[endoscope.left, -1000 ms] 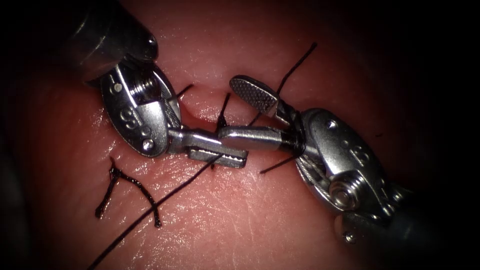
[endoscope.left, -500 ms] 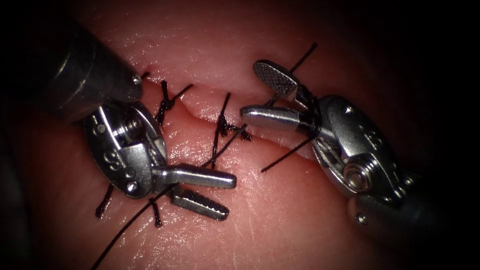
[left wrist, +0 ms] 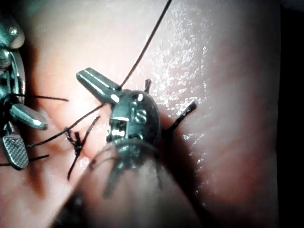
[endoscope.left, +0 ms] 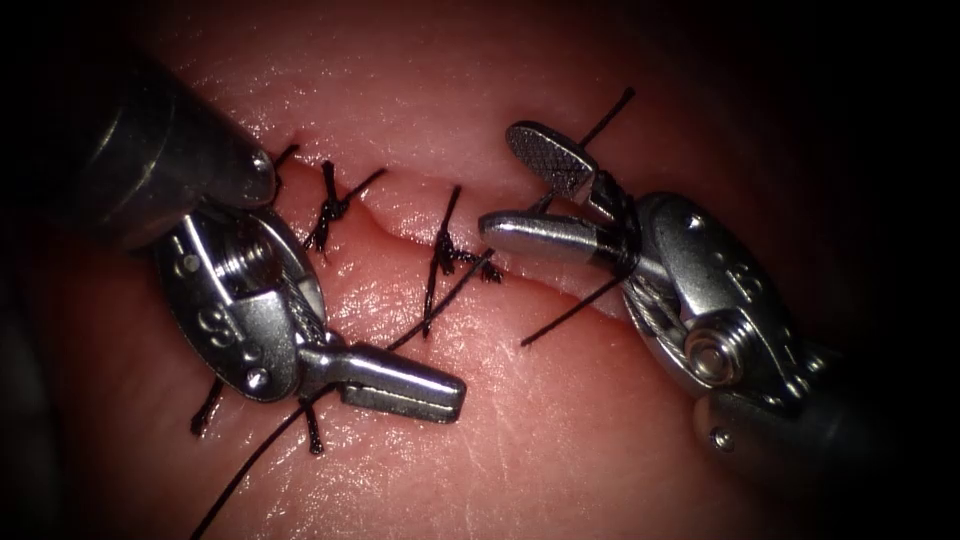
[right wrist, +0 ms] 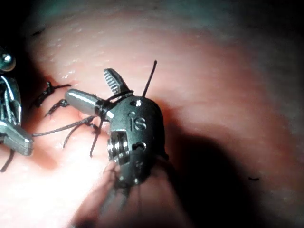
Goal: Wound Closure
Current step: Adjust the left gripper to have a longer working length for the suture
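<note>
The tissue [endoscope.left: 520, 440] is lying under both tools, its cut [endoscope.left: 400, 215] carrying knotted stitches. The left claw [endoscope.left: 405, 385] is angling in from upper left, pressed together on the thread [endoscope.left: 250, 465] below the cut. The right claw [endoscope.left: 515, 190] is reaching in from the right, spread over the cut, thread wrapped around its wrist.

My left tool [endoscope.left: 400, 383] and right tool [endoscope.left: 540, 195] are polished steel with cross-hatched jaw faces, round screw-studded wrists stamped, I think, "S", and dark shafts.
</note>
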Controlling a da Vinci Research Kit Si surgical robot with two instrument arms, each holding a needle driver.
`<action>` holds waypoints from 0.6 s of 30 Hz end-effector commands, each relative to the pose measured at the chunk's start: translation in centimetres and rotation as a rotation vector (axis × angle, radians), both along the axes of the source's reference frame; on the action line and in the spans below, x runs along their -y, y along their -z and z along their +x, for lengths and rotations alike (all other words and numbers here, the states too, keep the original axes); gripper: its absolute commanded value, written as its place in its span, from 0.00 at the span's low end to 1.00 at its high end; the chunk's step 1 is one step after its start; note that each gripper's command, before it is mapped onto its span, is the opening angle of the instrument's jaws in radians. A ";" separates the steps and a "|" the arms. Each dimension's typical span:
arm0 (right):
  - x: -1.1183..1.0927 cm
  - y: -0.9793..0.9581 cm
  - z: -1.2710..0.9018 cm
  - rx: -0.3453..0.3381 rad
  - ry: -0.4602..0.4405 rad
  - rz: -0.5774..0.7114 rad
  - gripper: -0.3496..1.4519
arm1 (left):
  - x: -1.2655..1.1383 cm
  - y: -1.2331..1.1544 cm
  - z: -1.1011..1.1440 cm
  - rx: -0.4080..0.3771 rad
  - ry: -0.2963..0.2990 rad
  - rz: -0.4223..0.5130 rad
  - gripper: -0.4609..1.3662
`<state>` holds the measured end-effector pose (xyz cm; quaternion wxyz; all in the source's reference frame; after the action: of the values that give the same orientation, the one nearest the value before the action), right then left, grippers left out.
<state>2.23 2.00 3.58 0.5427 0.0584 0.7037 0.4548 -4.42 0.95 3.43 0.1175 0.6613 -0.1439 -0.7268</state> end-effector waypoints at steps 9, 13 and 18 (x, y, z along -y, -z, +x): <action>0.01 0.01 0.00 0.002 0.002 0.001 0.71 | 0.00 0.00 0.07 -0.013 0.087 0.097 0.92; 0.01 0.01 0.00 0.002 0.002 0.001 0.71 | -0.01 0.00 0.17 -0.025 0.112 0.096 0.90; 0.01 0.01 0.00 0.002 0.002 0.001 0.71 | -0.01 0.00 0.30 -0.027 0.134 0.101 0.88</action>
<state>2.23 1.99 3.57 0.5437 0.0590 0.7030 0.4545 -4.08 0.96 3.43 0.0356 0.6449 -0.1506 -0.7485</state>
